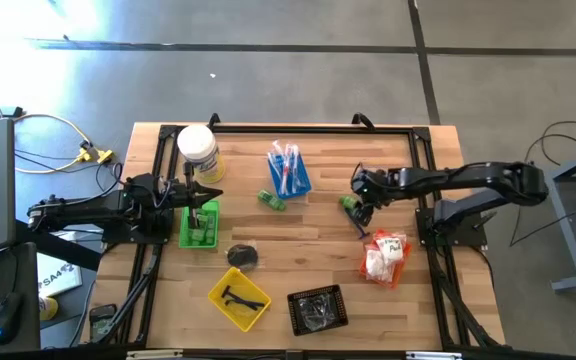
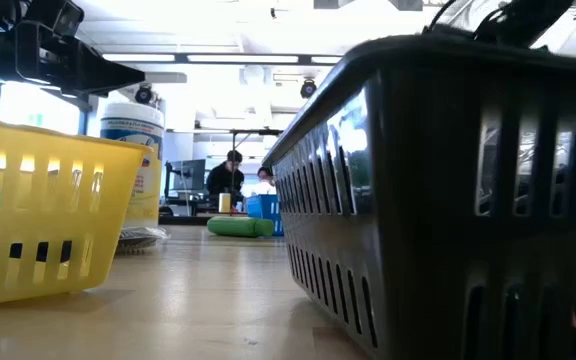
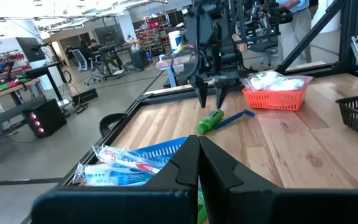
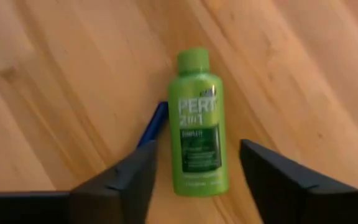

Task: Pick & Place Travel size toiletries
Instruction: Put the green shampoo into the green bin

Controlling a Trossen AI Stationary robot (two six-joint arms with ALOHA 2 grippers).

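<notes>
A green bottle (image 4: 199, 124) lies flat on the table, with a blue razor (image 4: 154, 124) beside it. My right gripper (image 4: 197, 180) is open just above the bottle, one finger on each side, pointing down. It also shows in the high view (image 1: 361, 195) and the left wrist view (image 3: 210, 93). A second green bottle (image 1: 272, 200) lies near the table's middle. My left gripper (image 1: 203, 195) is shut and empty over the far edge of the green tray (image 1: 198, 228), which holds small green bottles.
A blue tray (image 1: 290, 170) holds wrapped toothbrushes. An orange tray (image 1: 383, 258) holds white sachets. A yellow tray (image 1: 238, 297) holds black T-shaped pieces. A black basket (image 1: 318, 308) stands near the front. A white tub (image 1: 198, 150) and a dark round thing (image 1: 242, 255) stand at the left.
</notes>
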